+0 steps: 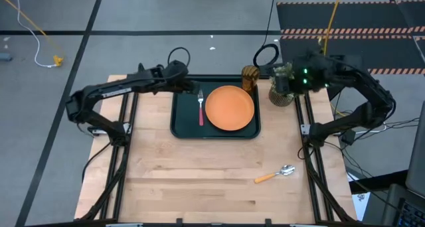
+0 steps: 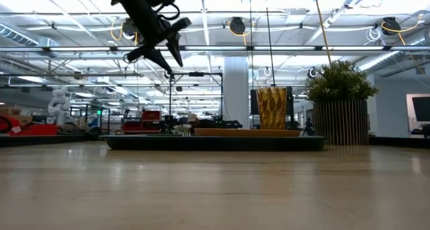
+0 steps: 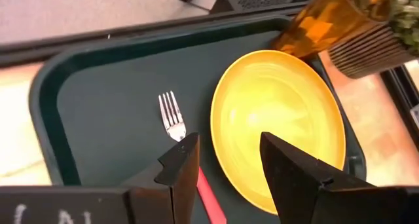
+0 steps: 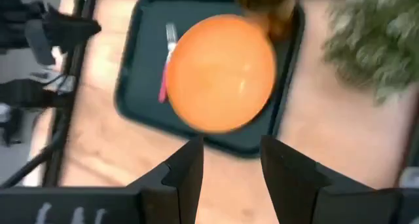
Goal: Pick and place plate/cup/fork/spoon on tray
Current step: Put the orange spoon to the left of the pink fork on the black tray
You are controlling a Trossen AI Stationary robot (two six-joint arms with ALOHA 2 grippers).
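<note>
High view shows the tray (image 1: pixel 181 124) sitting toward the far side of the wooden table (image 1: pixel 199 180), between the two arms. The plate (image 1: pixel 230 108) lies flat on the right part of the tray, and the fork (image 1: pixel 200 107) lies on the tray just left of the plate, tines pointing to the far edge and red handle toward the near edge. The cup (image 1: pixel 250 77) stands upright at the tray's far right corner, just beyond the plate. A potted plant (image 1: pixel 281 86) in a ribbed pot stands on the table just right of the tray. The spoon (image 1: pixel 275 173) lies alone on the bare wood, well apart from the tray, near the right front of the table, bowl to the right and orange handle to the left.

The left gripper (image 1: pixel 196 89) hangs in the air above the tray's far left area, near the fork's tines; its fingers (image 3: pixel 183 162) are spread apart with nothing between them, and the fork lies flat on the tray below. In the low view this gripper (image 2: pixel 164 52) is raised clear above the tray.

The right gripper (image 4: pixel 229 165) is held above the potted plant at the far right of the table, its fingers parted and holding nothing, with the plate and tray in sight beneath.
</note>
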